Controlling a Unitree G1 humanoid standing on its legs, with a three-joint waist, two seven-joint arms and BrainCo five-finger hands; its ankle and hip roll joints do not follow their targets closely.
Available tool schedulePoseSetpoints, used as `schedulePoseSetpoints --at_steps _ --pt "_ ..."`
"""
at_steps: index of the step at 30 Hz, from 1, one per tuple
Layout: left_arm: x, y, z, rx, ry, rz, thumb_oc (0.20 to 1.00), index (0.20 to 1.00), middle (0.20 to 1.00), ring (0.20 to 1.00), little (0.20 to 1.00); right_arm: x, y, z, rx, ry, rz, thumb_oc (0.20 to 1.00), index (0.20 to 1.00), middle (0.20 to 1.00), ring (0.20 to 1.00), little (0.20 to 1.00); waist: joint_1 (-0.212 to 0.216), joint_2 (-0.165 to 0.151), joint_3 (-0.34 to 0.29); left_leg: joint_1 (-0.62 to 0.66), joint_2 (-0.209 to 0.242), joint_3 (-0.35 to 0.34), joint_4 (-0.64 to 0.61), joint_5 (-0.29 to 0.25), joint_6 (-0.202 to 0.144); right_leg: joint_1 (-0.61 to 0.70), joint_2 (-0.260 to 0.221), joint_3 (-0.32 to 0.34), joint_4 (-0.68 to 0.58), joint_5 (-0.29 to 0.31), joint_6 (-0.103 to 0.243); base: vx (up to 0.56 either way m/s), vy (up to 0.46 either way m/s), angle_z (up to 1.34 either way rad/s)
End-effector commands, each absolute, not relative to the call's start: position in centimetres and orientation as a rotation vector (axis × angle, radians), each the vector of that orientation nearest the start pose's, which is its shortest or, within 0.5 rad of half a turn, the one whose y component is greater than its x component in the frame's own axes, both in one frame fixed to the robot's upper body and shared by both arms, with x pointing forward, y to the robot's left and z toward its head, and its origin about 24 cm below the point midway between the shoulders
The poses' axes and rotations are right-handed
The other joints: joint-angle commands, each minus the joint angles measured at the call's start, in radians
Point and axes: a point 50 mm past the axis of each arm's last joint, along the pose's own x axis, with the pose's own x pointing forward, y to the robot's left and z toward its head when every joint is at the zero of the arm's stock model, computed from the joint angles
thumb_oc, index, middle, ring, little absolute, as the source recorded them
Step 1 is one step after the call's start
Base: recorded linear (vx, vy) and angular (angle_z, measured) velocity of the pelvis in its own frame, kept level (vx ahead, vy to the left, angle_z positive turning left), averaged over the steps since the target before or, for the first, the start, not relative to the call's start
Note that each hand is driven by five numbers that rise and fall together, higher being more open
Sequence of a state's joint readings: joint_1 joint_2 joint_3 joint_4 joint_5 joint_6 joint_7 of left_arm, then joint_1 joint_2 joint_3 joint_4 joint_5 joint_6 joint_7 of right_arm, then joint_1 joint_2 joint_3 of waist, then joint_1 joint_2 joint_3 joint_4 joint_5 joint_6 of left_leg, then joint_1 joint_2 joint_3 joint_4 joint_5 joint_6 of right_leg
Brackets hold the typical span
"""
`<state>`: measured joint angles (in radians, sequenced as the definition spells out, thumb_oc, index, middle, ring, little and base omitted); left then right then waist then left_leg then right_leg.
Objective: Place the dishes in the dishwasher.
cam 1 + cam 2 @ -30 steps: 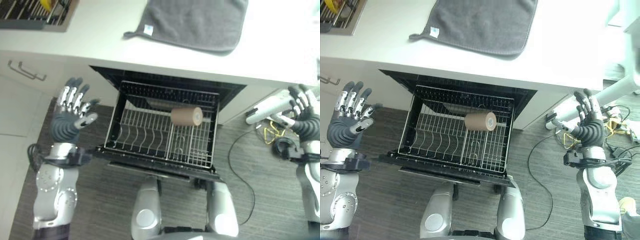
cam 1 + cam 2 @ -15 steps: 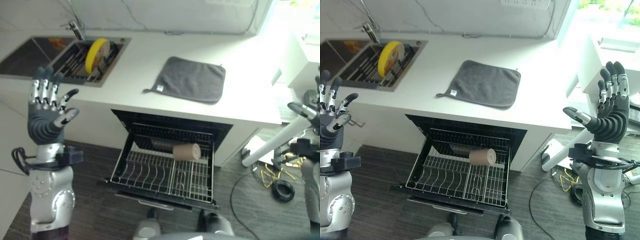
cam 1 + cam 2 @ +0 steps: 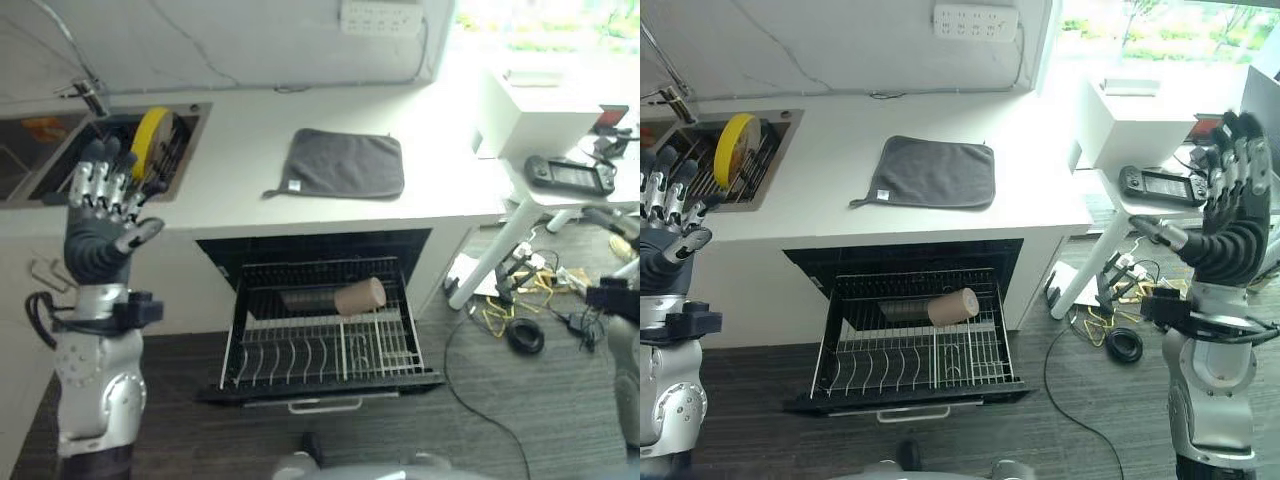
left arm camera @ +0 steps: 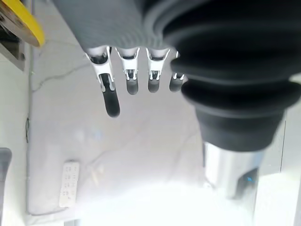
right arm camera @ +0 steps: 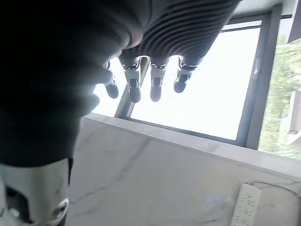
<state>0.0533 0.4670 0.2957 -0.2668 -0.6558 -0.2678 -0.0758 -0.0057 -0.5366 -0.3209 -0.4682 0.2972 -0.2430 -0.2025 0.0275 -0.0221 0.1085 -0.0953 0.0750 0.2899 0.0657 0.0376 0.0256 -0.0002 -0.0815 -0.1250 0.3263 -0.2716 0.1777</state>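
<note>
So far the white countertop [image 3: 1040, 190] carries a grey cloth [image 3: 930, 172]; below it, the pulled-out wire dishwasher rack [image 3: 320, 335] holds one brown cup [image 3: 358, 296] on its side. A yellow plate [image 3: 150, 135], perhaps alone, waits in the sink at the counter's left end. Left hand [image 3: 100, 235] and right hand [image 3: 1228, 230] are raised, fingers spread, empty.

Kitchen: sink [image 3: 120, 150], dishwasher [image 3: 320, 330], countertop [image 3: 440, 185].

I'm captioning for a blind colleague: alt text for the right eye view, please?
Open dishwasher rack under a white counter, a brown cup lying in it. Both robot hands, left and right, are raised, open and empty; a yellow plate stands in the sink.
</note>
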Motion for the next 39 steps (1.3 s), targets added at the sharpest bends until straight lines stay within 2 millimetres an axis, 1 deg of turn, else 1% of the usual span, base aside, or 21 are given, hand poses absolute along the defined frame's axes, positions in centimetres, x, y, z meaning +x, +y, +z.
schedulePoseSetpoints --at_steps 1,4,6,8,9,12,13,14,16,18,19,22,25,26,28,31,33,35,37,38,39 --pt "20.2 26.9 19.9 -0.036 -0.76 0.023 1.0 1.0 1.0 1.0 1.0 19.4 -25.8 22.9 -0.156 -0.918 -0.264 1.0 1.0 1.0 1.0 1.0 0.019 -0.036 -0.005 -0.029 -0.086 -0.068 -0.119 0.008 -0.041 0.175 0.061 -0.004 -0.304 0.137 -0.101 -0.35 -0.288 0.15" --pt "19.9 27.0 19.1 -0.042 -0.733 0.046 1.0 1.0 1.0 1.0 1.0 19.0 -26.0 22.8 -0.092 -0.925 -0.229 1.0 1.0 1.0 1.0 1.0 0.007 -0.011 0.023 -0.077 -0.074 -0.043 -0.098 0.033 -0.066 0.176 0.075 -0.011 -0.414 0.17 -0.135 -0.37 -0.216 0.06" --pt "19.6 27.3 18.8 -0.06 -0.725 0.053 1.0 1.0 1.0 1.0 1.0 18.9 -26.2 22.8 -0.094 -0.919 -0.237 1.0 1.0 1.0 1.0 1.0 0.003 -0.001 0.032 -0.087 -0.078 -0.041 -0.074 0.019 -0.07 0.171 0.071 -0.014 -0.414 0.168 -0.141 -0.28 -0.082 0.09" --pt "19.3 27.5 18.6 -0.082 -0.723 0.067 1.0 1.0 1.0 1.0 1.0 19.0 -26.2 23.0 -0.089 -0.92 -0.222 1.0 1.0 1.0 1.0 1.0 0.017 0.005 0.033 -0.104 -0.094 -0.118 -0.028 0.003 -0.069 0.162 0.071 0.007 -0.414 0.178 -0.151 -0.27 -0.012 0.1" --pt "19.1 27.4 18.7 -0.094 -0.739 0.077 1.0 1.0 1.0 1.0 1.0 19.4 -25.6 23.3 -0.1 -0.937 -0.203 1.0 1.0 1.0 1.0 1.0 0.023 0.0 0.029 -0.089 -0.094 -0.155 0.021 -0.041 -0.064 0.148 0.055 0.01 -0.414 0.181 -0.154 -0.26 0.022 -0.1" --pt "19.1 27.4 19.3 -0.138 -0.774 0.058 1.0 1.0 1.0 1.0 1.0 19.1 -25.4 23.9 -0.161 -0.968 -0.229 1.0 1.0 1.0 1.0 1.0 -0.007 -0.023 0.017 -0.038 -0.029 -0.107 0.119 -0.113 -0.062 0.11 0.013 -0.02 -0.414 0.213 -0.151 -0.22 0.052 -0.27" --pt "19.1 27.4 19.3 -0.138 -0.774 0.058 1.0 1.0 1.0 1.0 1.0 19.1 -25.4 23.9 -0.161 -0.968 -0.229 1.0 1.0 1.0 1.0 1.0 -0.007 -0.023 0.017 -0.038 -0.029 -0.107 0.119 -0.113 -0.062 0.11 0.013 -0.02 -0.414 0.213 -0.151 -0.17 0.137 0.45" --pt "19.2 27.4 19.5 -0.164 -0.782 0.037 1.0 1.0 1.0 1.0 1.0 18.9 -26.0 24.0 -0.176 -0.968 -0.261 1.0 1.0 1.0 1.0 1.0 -0.03 -0.023 0.004 0.022 0.014 -0.103 0.116 -0.132 -0.072 0.098 0.004 -0.033 -0.412 0.218 -0.148 -0.07 0.212 0.57" --pt "19.1 27.3 19.4 -0.177 -0.784 0.014 1.0 1.0 1.0 1.0 1.0 18.3 -26.9 24.2 -0.19 -0.957 -0.296 1.0 1.0 1.0 1.0 1.0 -0.055 -0.005 -0.019 0.111 0.066 -0.108 0.03 -0.109 -0.103 0.087 0.003 -0.043 -0.411 0.213 -0.143 -0.05 0.361 0.52" --pt "19.1 27.0 19.3 -0.186 -0.785 -0.002 1.0 1.0 1.0 1.0 1.0 17.9 -27.3 24.1 -0.21 -0.953 -0.332 1.0 1.0 1.0 1.0 1.0 -0.067 0.01 -0.034 0.159 0.088 -0.091 -0.063 -0.094 -0.119 0.09 -0.004 -0.05 -0.413 0.21 -0.137 -0.01 0.455 0.44" --pt "19.4 26.7 19.3 -0.192 -0.785 -0.033 1.0 1.0 1.0 1.0 1.0 17.7 -27.9 24.1 -0.229 -0.951 -0.385 1.0 1.0 1.0 1.0 1.0 -0.081 0.02 -0.042 0.189 0.106 -0.033 -0.132 -0.07 -0.131 0.094 -0.024 -0.081 -0.414 0.214 -0.124 -0.02 0.463 0.31" --pt "19.6 26.7 19.0 -0.186 -0.776 -0.052 1.0 1.0 1.0 1.0 1.0 17.4 -28.3 24.2 -0.231 -0.971 -0.42 1.0 1.0 1.0 1.0 1.0 -0.085 0.027 -0.042 0.203 0.081 -0.037 -0.153 -0.083 -0.121 0.098 -0.059 -0.102 -0.41 0.236 -0.092 0.04 0.57 0.72" --pt "19.7 27.1 19.1 -0.179 -0.76 -0.06 1.0 1.0 1.0 1.0 1.0 17.3 -28.2 23.7 -0.225 -0.962 -0.424 1.0 1.0 1.0 1.0 1.0 -0.076 0.025 -0.034 0.214 0.042 -0.063 -0.153 -0.107 -0.09 0.085 -0.106 -0.12 -0.377 0.259 -0.057 0.07 0.394 0.38" --pt "19.7 27.2 19.1 -0.178 -0.758 -0.061 1.0 1.0 1.0 1.0 1.0 17.3 -28.1 23.6 -0.224 -0.96 -0.423 1.0 1.0 1.0 1.0 1.0 -0.074 0.024 -0.032 0.215 0.036 -0.066 -0.153 -0.111 -0.086 0.081 -0.114 -0.123 -0.369 0.264 -0.054 0.06 0.37 0.14" --pt "19.8 27.3 19.2 -0.18 -0.735 -0.08 1.0 1.0 1.0 1.0 1.0 17.4 -27.6 23.0 -0.218 -0.945 -0.416 1.0 1.0 1.0 1.0 1.0 -0.062 0.016 -0.022 0.219 -0.002 -0.082 -0.153 -0.131 -0.058 0.057 -0.167 -0.143 -0.317 0.308 -0.042 0.07 0.446 0.17" --pt "20.0 27.1 19.2 -0.176 -0.707 -0.102 1.0 1.0 1.0 1.0 1.0 17.6 -27.2 22.6 -0.224 -0.921 -0.406 1.0 1.0 1.0 1.0 1.0 -0.052 0.011 -0.013 0.219 -0.032 -0.094 -0.153 -0.145 -0.033 0.036 -0.199 -0.156 -0.258 0.332 -0.039 0.07 0.339 0.12" --pt "20.2 27.0 19.0 -0.186 -0.678 -0.103 1.0 1.0 1.0 1.0 1.0 17.9 -26.8 22.2 -0.258 -0.892 -0.382 1.0 1.0 1.0 1.0 1.0 -0.038 0.009 -0.007 0.214 -0.045 -0.091 -0.153 -0.148 -0.016 0.012 -0.216 -0.193 -0.173 0.344 -0.037 0.07 0.297 0.03" --pt "20.3 27.0 18.9 -0.193 -0.67 -0.1 1.0 1.0 1.0 1.0 1.0 18.0 -26.7 22.2 -0.251 -0.892 -0.371 1.0 1.0 1.0 1.0 1.0 -0.038 0.009 -0.004 0.212 -0.043 -0.088 -0.153 -0.143 -0.01 -0.001 -0.191 -0.194 -0.13 0.325 -0.042 0.03 0.103 -0.07" --pt "20.5 27.0 18.9 -0.202 -0.666 -0.11 1.0 1.0 1.0 1.0 1.0 18.0 -26.9 22.3 -0.244 -0.894 -0.373 1.0 1.0 1.0 1.0 1.0 -0.054 0.005 0.002 0.211 -0.044 -0.101 -0.153 -0.14 -0.001 -0.016 -0.11 -0.138 -0.109 0.264 -0.055 0.01 -0.031 -0.17" --pt "20.6 26.9 18.9 -0.203 -0.667 -0.117 1.0 1.0 1.0 1.0 1.0 17.9 -27.1 22.4 -0.239 -0.898 -0.379 1.0 1.0 1.0 1.0 1.0 -0.066 0.002 0.003 0.209 -0.048 -0.114 -0.153 -0.136 0.004 -0.018 -0.055 -0.1 -0.12 0.23 -0.062 0.03 -0.205 -0.26" --pt "20.9 26.2 18.9 -0.191 -0.671 -0.134 1.0 1.0 1.0 1.0 1.0 17.9 -27.5 22.4 -0.2 -0.905 -0.384 1.0 1.0 1.0 1.0 1.0 -0.078 -0.01 0.002 0.213 -0.068 -0.132 -0.153 -0.141 0.008 0.003 0.031 -0.063 -0.191 0.189 -0.089 0.06 -0.251 -0.15"
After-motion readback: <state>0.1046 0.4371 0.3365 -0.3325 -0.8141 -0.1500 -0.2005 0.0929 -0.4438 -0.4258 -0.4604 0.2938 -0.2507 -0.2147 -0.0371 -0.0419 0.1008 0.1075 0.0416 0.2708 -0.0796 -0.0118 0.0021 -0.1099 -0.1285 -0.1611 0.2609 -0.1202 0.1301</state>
